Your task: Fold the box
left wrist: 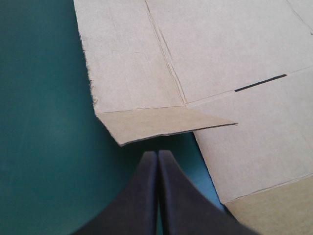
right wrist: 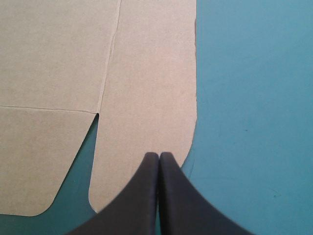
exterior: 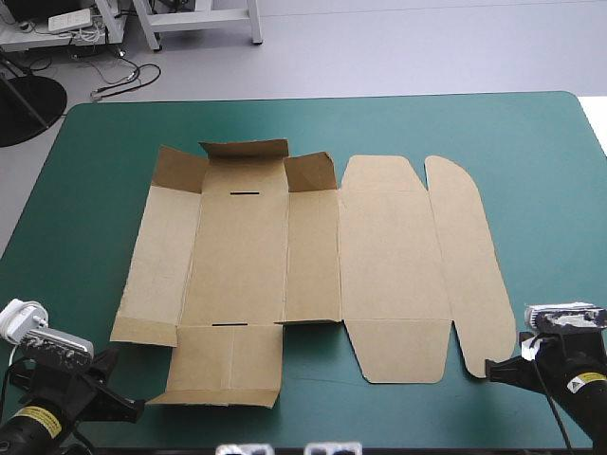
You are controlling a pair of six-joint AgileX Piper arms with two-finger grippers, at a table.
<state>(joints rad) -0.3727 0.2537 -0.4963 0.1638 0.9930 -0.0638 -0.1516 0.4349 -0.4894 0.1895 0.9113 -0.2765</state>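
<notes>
Brown box [exterior: 285, 256], one sheet mostly flat, left tool [left wrist: 157, 152] and right tool [right wrist: 159, 154], two in all, both clenched, apparently empty.

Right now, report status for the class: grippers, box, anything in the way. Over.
Box flat, unfolded, far flaps slightly lifted. Left gripper shut, short of its near-left flap. Right gripper shut, at its rounded right flap. Nothing in the way.

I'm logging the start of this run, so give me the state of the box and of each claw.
box: unfolded, lying flat on the table, far flaps tilted up.
left claw: shut, holding nothing.
right claw: shut, holding nothing.
</notes>
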